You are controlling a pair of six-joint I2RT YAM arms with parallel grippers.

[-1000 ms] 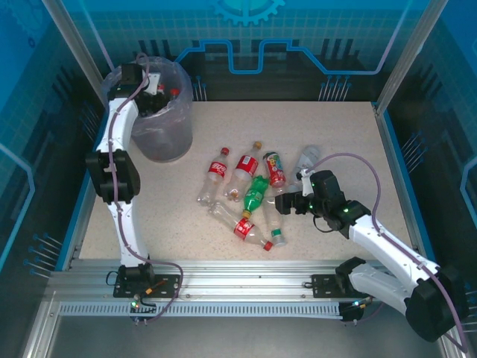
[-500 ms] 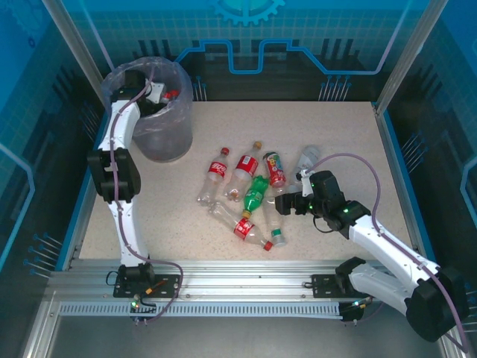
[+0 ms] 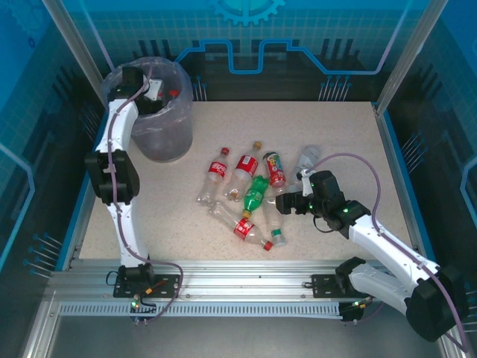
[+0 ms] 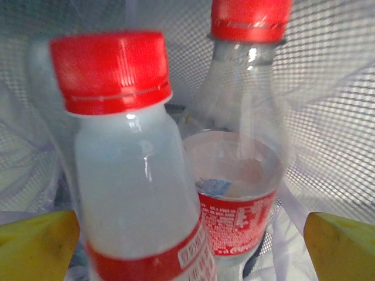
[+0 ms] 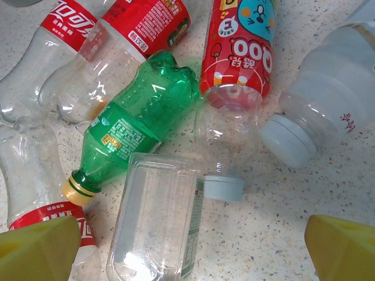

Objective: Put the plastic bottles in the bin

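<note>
Bin (image 3: 160, 138), bag-lined, far-left on desk (image 3: 335, 134): 2 red-capped bottles inside, near bottle (image 4: 123, 175) and far bottle (image 4: 240, 170). Left hand (image 3: 153, 91) at bin mouth, fingers spread. Right hand (image 3: 287, 203) spread over bottle pile (image 3: 250, 194) mid-desk, green bottle (image 5: 140, 117) included.

Top camera high overhead, near side; left wrist close inside the bin (image 3: 168, 142), right wrist close above the bottles (image 3: 253, 195).

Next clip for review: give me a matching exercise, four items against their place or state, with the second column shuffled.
1. green bottle
2. bin
3. left tool
4. right tool

A. open above the loose pile
B. far-left corner of the table
C. open, among red-capped bottles
D. lying flat, gold cap

Pairs: 1-D, 2-B, 3-C, 4-A
</note>
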